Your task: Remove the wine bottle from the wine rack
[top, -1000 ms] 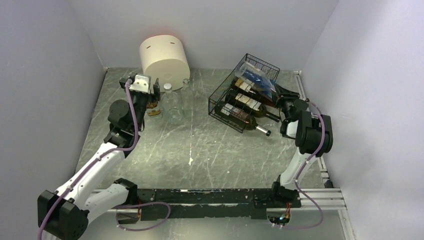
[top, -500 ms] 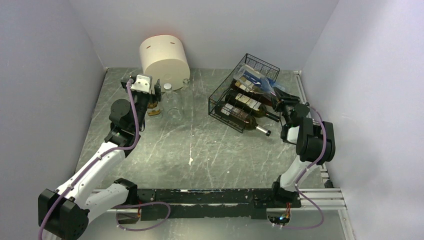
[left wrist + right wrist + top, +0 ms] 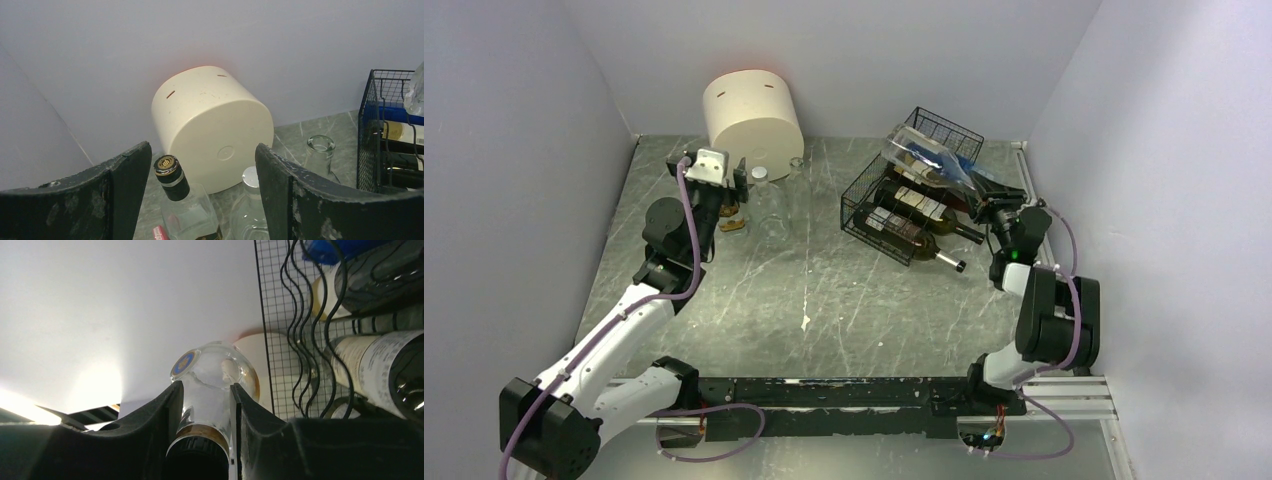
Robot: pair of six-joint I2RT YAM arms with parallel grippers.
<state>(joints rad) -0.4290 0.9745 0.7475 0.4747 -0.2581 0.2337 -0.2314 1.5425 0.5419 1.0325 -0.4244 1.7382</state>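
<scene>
The black wire-mesh wine rack [image 3: 864,185] stands at the back right, with dark labelled bottles [image 3: 914,205] lying in its wavy rows. My right gripper [image 3: 986,198] is shut on the neck of a clear glass wine bottle [image 3: 929,155] with a blue label, held tilted above the rack's top. In the right wrist view the clear neck [image 3: 207,395] sits between both fingers, with the rack [image 3: 290,315] to the right. My left gripper [image 3: 716,170] is open and empty above small bottles near the cream cylinder [image 3: 752,110]. In the left wrist view it [image 3: 202,165] is spread wide.
Below the left gripper stand a black-capped square bottle [image 3: 172,182], a silver-capped clear bottle [image 3: 250,200] and an open clear bottle [image 3: 320,150]. A dark bottle's neck [image 3: 944,260] sticks out of the rack's front. Walls close in on three sides.
My right gripper has lifted and pulled the clear bottle up and back out of the rack's top row, and the right arm has folded back. The left arm has stayed still.
</scene>
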